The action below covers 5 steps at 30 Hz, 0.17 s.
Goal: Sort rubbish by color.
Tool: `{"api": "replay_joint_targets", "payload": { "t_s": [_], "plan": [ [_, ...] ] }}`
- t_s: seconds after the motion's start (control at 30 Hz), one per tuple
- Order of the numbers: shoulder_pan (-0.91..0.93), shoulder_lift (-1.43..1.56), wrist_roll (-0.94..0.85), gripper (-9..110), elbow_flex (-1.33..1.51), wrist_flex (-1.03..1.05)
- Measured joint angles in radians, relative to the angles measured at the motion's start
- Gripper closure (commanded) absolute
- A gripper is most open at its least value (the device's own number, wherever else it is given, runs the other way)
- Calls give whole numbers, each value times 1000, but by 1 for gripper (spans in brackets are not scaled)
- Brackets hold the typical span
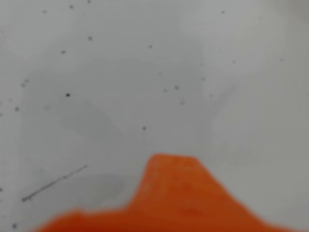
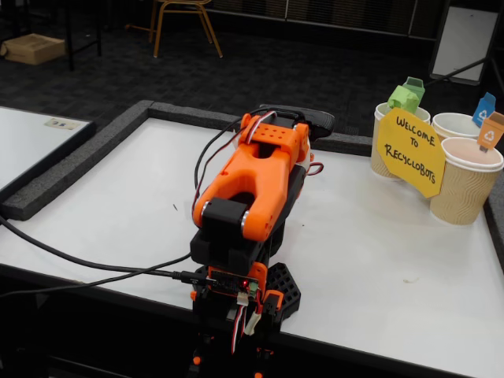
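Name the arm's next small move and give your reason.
Probably lift the arm out of its folded pose so the wrist camera can scan for rubbish. The wrist view shows only bare white table and a blurred orange piece of the claw. No crumpled paper shows in either view. In the fixed view, the three paper cups wait at the table's far right.

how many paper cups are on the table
3, all at the right edge in the fixed view: one at the back with a green tag, one behind with a blue tag, one in front with an orange tag. The yellow sign could hide more.
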Motion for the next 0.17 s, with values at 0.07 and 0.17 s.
{"api": "replay_joint_targets", "payload": {
  "t_s": [0.07,0.17],
  "plan": [
    [0,0,0,101,0,0],
    [0,0,0,101,0,0]
  ]
}}
